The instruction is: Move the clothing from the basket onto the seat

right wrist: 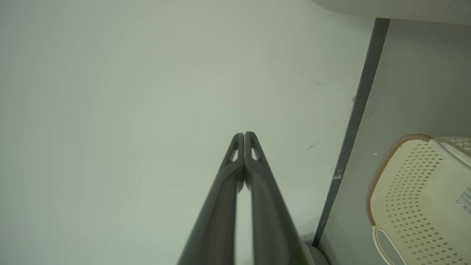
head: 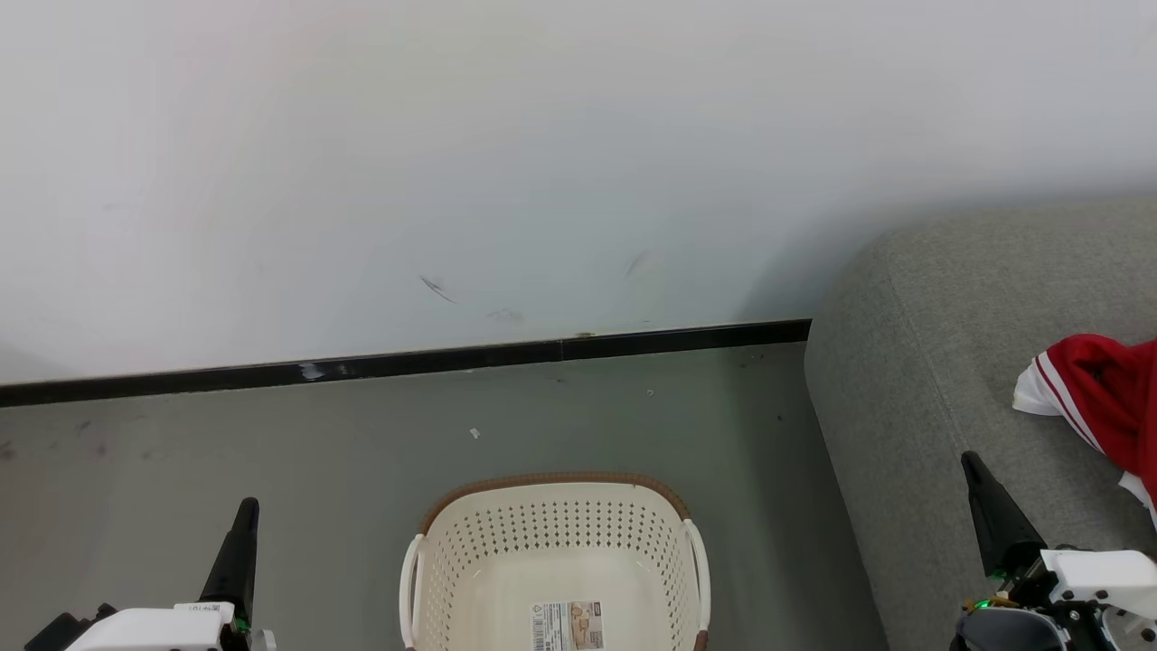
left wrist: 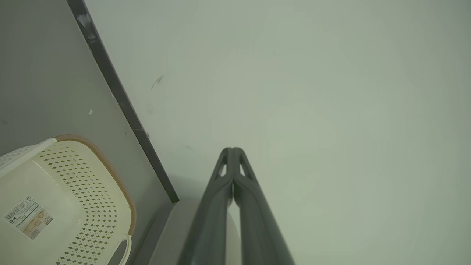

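Observation:
The cream perforated basket [head: 556,565] stands on the grey floor at the bottom centre, with nothing in it but a label on its floor. Its brown rim also shows in the left wrist view [left wrist: 110,176] and in the right wrist view [right wrist: 382,165]. Red clothing [head: 1107,393] with white stripe trim lies on the grey seat [head: 913,398] at the right edge. My left gripper [head: 246,506] is shut and holds nothing, left of the basket; its tips [left wrist: 232,150] meet. My right gripper [head: 972,461] is shut and holds nothing, over the seat's front part, left of the clothing; its tips [right wrist: 244,134] touch.
A pale wall [head: 542,163] rises behind the basket, with a black skirting strip [head: 407,362] along its foot. Bare grey floor [head: 271,434] lies between the wall and the basket and to the basket's left. The seat's rounded side [head: 841,470] stands just right of the basket.

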